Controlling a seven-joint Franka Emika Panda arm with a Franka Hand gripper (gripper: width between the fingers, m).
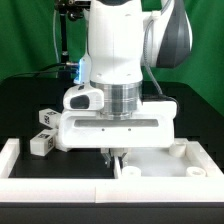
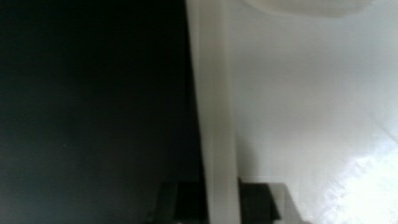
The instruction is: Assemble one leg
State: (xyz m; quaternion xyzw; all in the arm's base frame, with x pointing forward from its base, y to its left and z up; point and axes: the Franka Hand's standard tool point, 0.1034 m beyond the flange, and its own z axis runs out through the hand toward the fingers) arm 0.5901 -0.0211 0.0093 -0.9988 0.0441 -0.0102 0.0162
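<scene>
Two legs, small white blocks with black-and-white tags, lie on the black table at the exterior view's left, one (image 1: pixel 47 117) behind the other (image 1: pixel 40 143). My gripper (image 1: pixel 117 154) is low over the near-left edge of the large white rimmed panel (image 1: pixel 165 158), well right of the legs. In the wrist view the panel's raised rim (image 2: pixel 217 110) runs between my dark fingertips (image 2: pixel 267 200), which sit against it on both sides. My gripper (image 2: pixel 221 202) is shut on that rim. No leg shows in the wrist view.
A low white wall (image 1: pixel 14 160) borders the table at the exterior view's left and along the front (image 1: pixel 70 192). The panel has round corner sockets (image 1: pixel 127 172). Cables and a stand (image 1: pixel 66 40) rise at the back left.
</scene>
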